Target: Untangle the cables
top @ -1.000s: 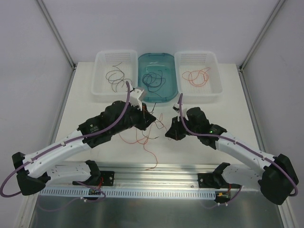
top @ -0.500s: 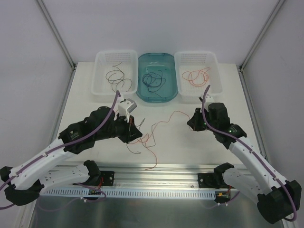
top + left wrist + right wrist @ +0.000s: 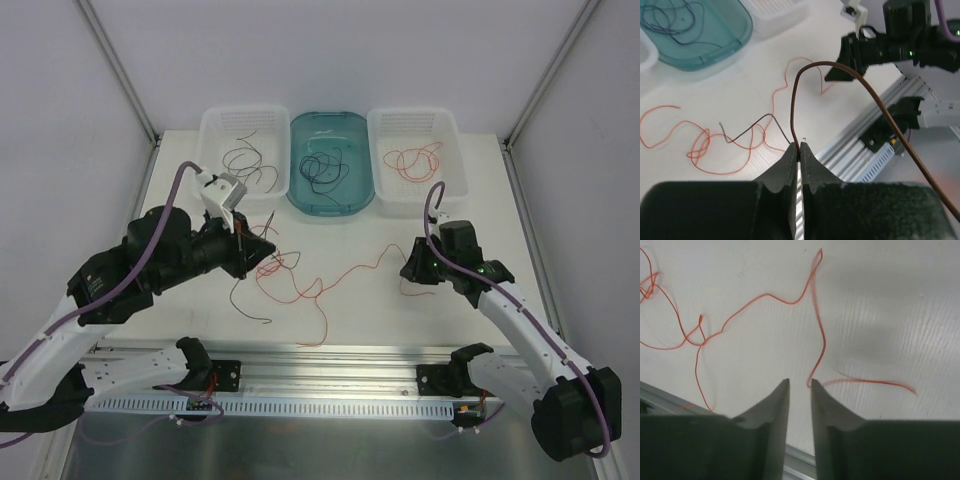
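My left gripper [image 3: 268,255] is shut on a dark brown cable [image 3: 812,63], which arcs up out of the jaws and sweeps off to the right in the left wrist view. Below it, a tangle of red-orange cable [image 3: 335,277] lies on the table, and the brown cable's other end hangs from the jaws. My right gripper [image 3: 405,272] hovers low over the red-orange cable's right end. Its jaws stand slightly apart. The red-orange cable [image 3: 775,299] bends against the right fingertip [image 3: 816,387], with nothing between the fingers.
Three bins stand at the back. A white basket [image 3: 243,110] holds dark brown cables, a teal tray [image 3: 297,190] holds black-blue ones, and a white basket [image 3: 458,160] holds red-orange ones. An aluminium rail [image 3: 330,365] runs along the near edge.
The left gripper has pulled back to the left with the brown cable. The right gripper's jaws have parted, and the red-orange cable, stretched before, now lies slack on the table.
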### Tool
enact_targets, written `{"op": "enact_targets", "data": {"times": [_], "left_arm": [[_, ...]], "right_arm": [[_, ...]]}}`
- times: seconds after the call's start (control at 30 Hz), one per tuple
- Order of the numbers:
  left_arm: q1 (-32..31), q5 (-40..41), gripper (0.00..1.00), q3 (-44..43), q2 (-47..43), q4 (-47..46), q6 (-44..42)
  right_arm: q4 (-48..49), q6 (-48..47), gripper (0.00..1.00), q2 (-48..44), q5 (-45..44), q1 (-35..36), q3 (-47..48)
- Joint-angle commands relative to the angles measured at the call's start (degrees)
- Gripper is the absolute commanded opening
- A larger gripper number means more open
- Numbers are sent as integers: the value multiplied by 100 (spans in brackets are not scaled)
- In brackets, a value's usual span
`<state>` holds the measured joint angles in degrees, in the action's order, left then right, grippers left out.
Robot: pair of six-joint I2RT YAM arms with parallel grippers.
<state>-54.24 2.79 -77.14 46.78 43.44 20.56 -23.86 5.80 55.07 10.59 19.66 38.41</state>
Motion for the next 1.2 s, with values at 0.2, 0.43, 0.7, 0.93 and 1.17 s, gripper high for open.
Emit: {"op": "enact_targets", "data": {"times": [0.2, 0.43, 0.7, 0.93, 1.17], "left_arm": [[958, 1479, 0, -2005, 1868, -441, -1290], [2408, 1076, 0, -3420, 3510, -1153, -1801], [4050, 109, 0, -4580, 5216, -1927, -1581], [4632, -270, 0, -4907, 6630, -2173, -1406], [4791, -779, 6, -4732, 7705, -2208, -1177]], "right_arm": [[-119, 149, 80, -312, 154, 433, -299], [-268, 237, 98, -1138, 22, 530, -326], [-830, 53, 100, -2096, -180, 548, -159], [-1112, -53, 100, -2527, -382, 539, -53], [-1060, -88, 100, -2255, -259, 539, -1]]}}
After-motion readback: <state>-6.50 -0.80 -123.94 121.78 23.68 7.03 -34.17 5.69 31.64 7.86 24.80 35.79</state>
